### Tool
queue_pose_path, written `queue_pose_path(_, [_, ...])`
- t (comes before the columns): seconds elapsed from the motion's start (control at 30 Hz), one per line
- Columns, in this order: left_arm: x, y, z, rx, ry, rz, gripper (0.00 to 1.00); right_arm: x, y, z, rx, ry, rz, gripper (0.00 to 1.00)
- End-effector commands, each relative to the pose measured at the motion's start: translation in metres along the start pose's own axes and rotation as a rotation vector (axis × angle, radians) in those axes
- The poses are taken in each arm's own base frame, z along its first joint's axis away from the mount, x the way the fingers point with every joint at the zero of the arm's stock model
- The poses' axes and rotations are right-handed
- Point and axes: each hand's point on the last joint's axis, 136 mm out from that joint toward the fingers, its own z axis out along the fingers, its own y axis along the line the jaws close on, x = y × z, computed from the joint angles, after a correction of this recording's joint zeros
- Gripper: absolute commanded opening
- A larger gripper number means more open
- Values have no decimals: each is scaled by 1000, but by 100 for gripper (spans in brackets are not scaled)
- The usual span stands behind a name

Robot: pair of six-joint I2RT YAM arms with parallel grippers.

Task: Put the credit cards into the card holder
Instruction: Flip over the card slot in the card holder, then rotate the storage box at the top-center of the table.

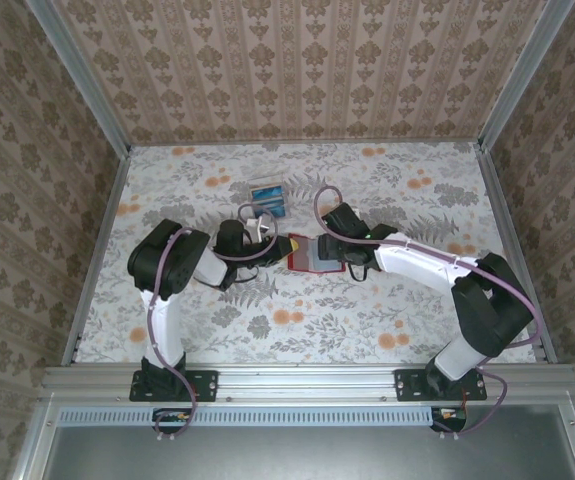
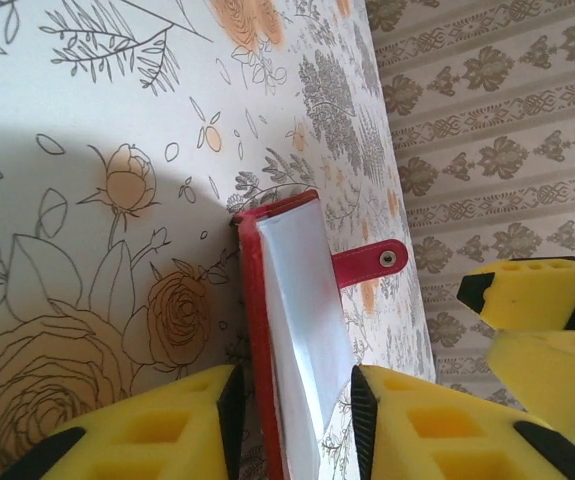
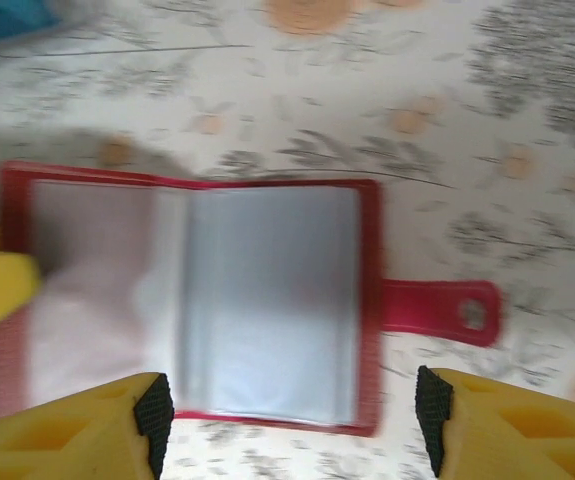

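The red card holder point(image 1: 310, 254) lies open on the floral table, its little tab point(image 3: 437, 312) pointing right in the right wrist view. My left gripper point(image 2: 292, 400) is open, its pads either side of the holder's red edge point(image 2: 251, 300) and a pale grey sheet point(image 2: 302, 300); I cannot tell whether that sheet is a card or a sleeve. My right gripper point(image 3: 292, 410) hangs open over the grey-blue inner face point(image 3: 267, 300), holding nothing. The blue credit cards point(image 1: 267, 192) lie behind the holder, apart from both grippers.
Metal rails and patterned walls point(image 1: 97, 110) close the table point(image 1: 367, 330) in on the left, right and back. The two grippers point(image 1: 265, 232) point(image 1: 329, 252) are close together over the holder, and the right one's yellow fingers point(image 2: 537, 300) show in the left wrist view.
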Motion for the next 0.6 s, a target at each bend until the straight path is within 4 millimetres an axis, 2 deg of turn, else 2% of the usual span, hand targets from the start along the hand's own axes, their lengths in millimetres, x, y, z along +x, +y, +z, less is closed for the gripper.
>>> queue_pose_path(0.0, [-11, 3, -16, -11, -59, 11, 41, -9, 43, 2, -190, 19, -4, 66])
queue_pose_path(0.1, [-18, -9, -27, -9, -104, 57, 46, -4, 52, 10, -220, 49, -23, 65])
queue_pose_path(0.3, [-24, -25, -47, -90, -126, 124, 51, -6, 39, 8, -168, 19, -60, 68])
queue_pose_path(0.43, [-33, -31, -64, -197, -136, 147, 53, -15, 14, -11, -84, -74, -56, 70])
queue_pose_path(0.57, [-58, -26, -84, -423, -171, 171, 59, -26, -4, -35, -85, -180, -23, 71])
